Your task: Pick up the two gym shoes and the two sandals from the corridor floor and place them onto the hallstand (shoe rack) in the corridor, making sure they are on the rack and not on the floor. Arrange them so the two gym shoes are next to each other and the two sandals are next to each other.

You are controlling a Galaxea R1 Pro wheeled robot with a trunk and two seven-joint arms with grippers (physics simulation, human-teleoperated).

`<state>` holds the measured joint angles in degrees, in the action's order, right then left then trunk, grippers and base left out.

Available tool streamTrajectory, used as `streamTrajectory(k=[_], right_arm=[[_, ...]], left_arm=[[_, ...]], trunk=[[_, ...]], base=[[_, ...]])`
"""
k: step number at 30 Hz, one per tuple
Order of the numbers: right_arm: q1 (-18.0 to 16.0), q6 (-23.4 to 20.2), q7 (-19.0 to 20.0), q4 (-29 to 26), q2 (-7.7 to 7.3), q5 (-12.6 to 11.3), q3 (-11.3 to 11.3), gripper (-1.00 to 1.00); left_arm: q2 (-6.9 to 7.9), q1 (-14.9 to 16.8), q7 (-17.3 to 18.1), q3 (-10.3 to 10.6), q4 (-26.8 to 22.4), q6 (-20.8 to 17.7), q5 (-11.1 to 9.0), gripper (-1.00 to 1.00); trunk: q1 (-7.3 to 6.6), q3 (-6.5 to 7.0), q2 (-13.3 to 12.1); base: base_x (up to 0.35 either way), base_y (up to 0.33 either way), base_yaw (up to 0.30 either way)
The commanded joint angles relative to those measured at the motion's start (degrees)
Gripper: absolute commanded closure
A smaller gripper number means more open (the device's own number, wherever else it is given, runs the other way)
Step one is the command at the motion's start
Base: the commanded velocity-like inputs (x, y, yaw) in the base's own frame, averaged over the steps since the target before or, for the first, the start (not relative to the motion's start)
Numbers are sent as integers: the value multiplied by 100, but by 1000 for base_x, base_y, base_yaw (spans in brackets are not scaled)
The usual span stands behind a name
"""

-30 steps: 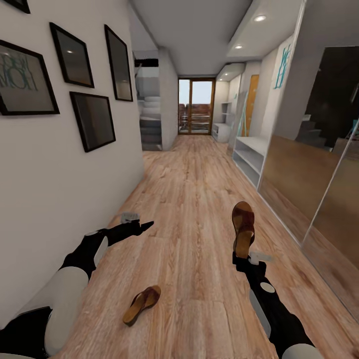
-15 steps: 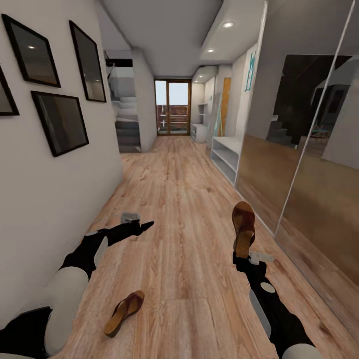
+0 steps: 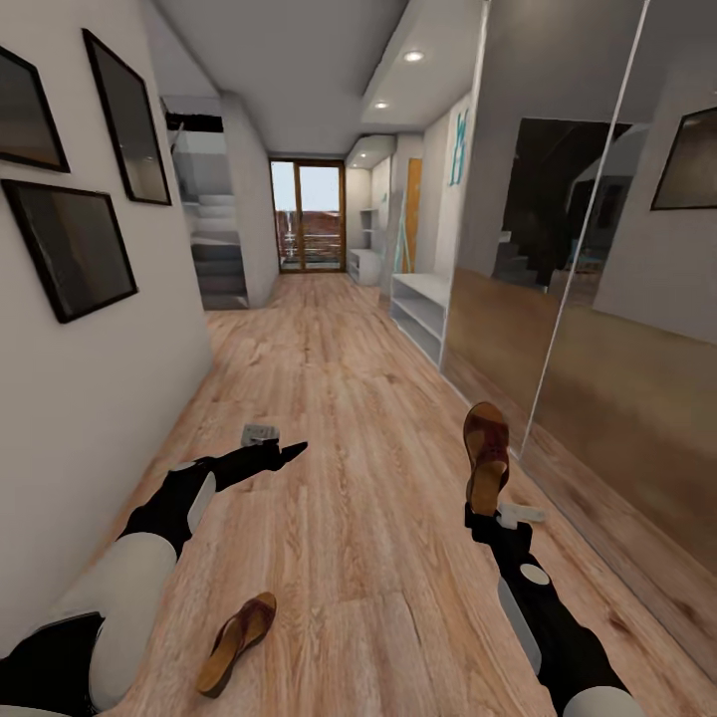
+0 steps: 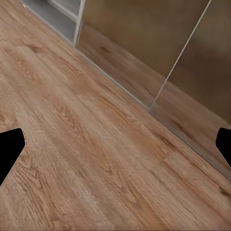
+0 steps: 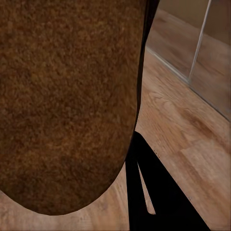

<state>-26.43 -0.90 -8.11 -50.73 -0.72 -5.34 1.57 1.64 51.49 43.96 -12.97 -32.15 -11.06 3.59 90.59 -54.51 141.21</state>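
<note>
Matt grainy wood-plank corridor floor [image 3: 358,418], rough brown leather sandal [image 3: 486,453], and glossy mirrored wardrobe panels [image 3: 597,329].

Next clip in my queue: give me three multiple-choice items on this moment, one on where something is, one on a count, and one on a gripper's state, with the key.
1. Where is the second sandal?
A. On the wood floor by the left arm
B. On the white rack
C. In the left gripper

2. How many sandals can be seen in the head view?
A. One
B. Two
C. Four

3. What state is the right gripper in?
A. Open and empty
B. Shut on a gym shoe
C. Shut on a brown sandal

Key:
1 A: it lies loose on the planks, apart from both arms.
2 B: one on the floor, and the held sandal on the right.
3 C: the held sandal stands up from the gripper, and its brown surface looms close in the right wrist view.
</note>
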Motion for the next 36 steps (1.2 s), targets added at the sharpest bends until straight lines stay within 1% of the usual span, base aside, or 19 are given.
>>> streamTrajectory(k=[1,20,24,34,35,36], right_arm=[[-2,-7,-23,-7,-1,-72,-10,100],[-2,-7,-23,5,2,-72,-13,100],[-2,-7,-24,9,2,-70,-14,100],[-2,-6,-31,-52,2,-63,-14,100],[-2,-6,-32,-142,2,-63,-8,100],[-2,-6,-32,-152,2,-63,-8,100]], left_arm=[[-6,4,43,-39,-8,-45,37,-100],[-6,1,36,-39,-2,-45,37,-100],[-6,6,36,-39,-3,-45,37,-100],[-6,5,13,-39,39,-31,40,-100],[33,2,-3,-47,350,94,55,-100],[49,2,-8,-47,403,144,57,-100]], trunk=[[-1,-6,2],[-1,-5,2],[-1,-5,2],[-1,-5,2],[-1,-5,2],[-1,-5,2]], base=[[0,295,-37],[0,289,-5],[0,111,0],[0,10,0],[0,0,0],[0,0,0]])
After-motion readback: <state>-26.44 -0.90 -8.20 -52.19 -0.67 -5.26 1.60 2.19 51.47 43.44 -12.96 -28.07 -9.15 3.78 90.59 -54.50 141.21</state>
